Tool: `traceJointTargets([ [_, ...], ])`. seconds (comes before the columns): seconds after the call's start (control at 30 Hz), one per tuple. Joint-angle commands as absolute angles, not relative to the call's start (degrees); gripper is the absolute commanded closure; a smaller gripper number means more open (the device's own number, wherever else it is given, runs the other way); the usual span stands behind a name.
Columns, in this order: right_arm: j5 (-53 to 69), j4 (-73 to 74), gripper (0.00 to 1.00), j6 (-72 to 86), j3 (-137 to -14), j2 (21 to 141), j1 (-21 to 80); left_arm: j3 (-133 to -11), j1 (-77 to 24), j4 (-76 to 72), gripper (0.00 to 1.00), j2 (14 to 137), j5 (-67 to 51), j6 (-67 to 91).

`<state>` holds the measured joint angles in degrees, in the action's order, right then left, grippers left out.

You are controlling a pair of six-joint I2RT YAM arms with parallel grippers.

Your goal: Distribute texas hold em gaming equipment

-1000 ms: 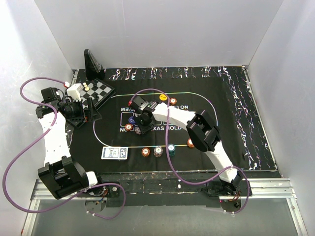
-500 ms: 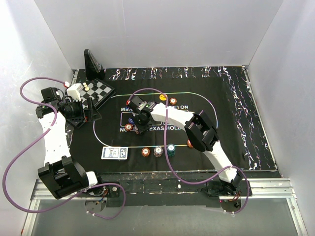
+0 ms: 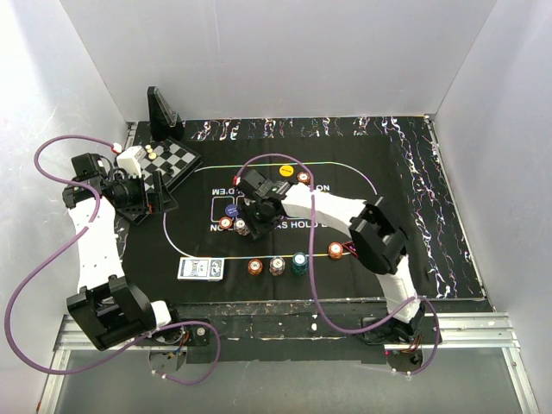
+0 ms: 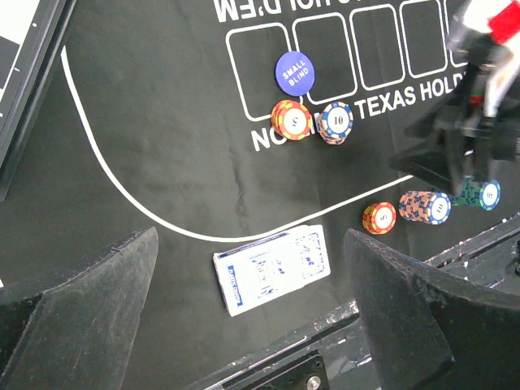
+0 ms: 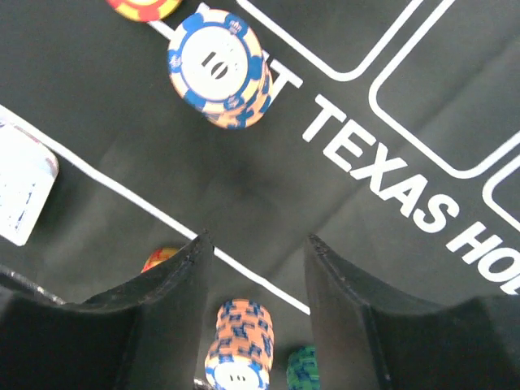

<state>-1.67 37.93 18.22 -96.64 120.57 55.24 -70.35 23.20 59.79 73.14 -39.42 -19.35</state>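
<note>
Right claw (image 5: 257, 240) parted and empty, blue-white chip stack (image 5: 218, 69) just ahead, untouched

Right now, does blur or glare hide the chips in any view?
Top view: even light, no glare, chips small but clear. Left wrist: mat sharp, right arm blurred at the edge. Right wrist: blue chip stack crisp, claw fingers dark, soft.

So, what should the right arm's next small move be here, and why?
Probably lift the right gripper straight up before it moves off. Its jaws stand apart, so it holds nothing. The blue-and-white chip stack stands just beyond its fingertips, next to the orange stack. A sideways swing at this height might topple them.
</note>
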Motion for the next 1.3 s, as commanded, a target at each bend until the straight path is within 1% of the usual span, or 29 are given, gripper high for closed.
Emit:
traceJointTargets([
  [0.0, -2.46, 36.21, 0.38, 17.49, -93.00, 111.02, 55.90, -71.28, 23.55, 59.77, 0.00, 70.31, -39.11, -20.21],
  [0.1, -0.45, 37.00, 0.29, 16.35, -90.27, 107.85, 56.60, -70.84, 23.55, 59.59, 0.00, 69.87, -38.41, -20.13],
  [0.17, -0.44, 36.83, 0.26, 15.30, -87.99, 105.92, 57.48, -70.40, 23.55, 59.68, 0.00, 69.61, -38.23, -20.13],
  [0.23, 2.10, 36.83, 0.22, 14.42, -85.97, 104.68, 58.35, -70.05, 23.64, 59.59, 0.00, 69.35, -38.14, -20.04],
  [0.43, 3.96, 37.62, 0.15, 12.75, -82.09, 103.62, 60.20, -69.43, 23.64, 59.59, 0.00, 68.56, -37.62, -19.86],
  [0.67, 3.17, 37.79, 0.12, 12.31, -79.72, 103.27, 61.17, -68.56, 23.29, 59.85, 0.00, 68.38, -37.88, -19.34],
  [1.03, 1.23, 37.44, 0.12, 11.69, -76.73, 102.39, 61.44, -68.82, 22.24, 59.50, 0.00, 68.64, -37.71, -18.28],
  [1.27, 2.37, 36.48, 0.16, 11.95, -74.53, 102.48, 61.61, -69.43, 21.80, 59.41, 0.00, 69.08, -37.44, -18.02],
])
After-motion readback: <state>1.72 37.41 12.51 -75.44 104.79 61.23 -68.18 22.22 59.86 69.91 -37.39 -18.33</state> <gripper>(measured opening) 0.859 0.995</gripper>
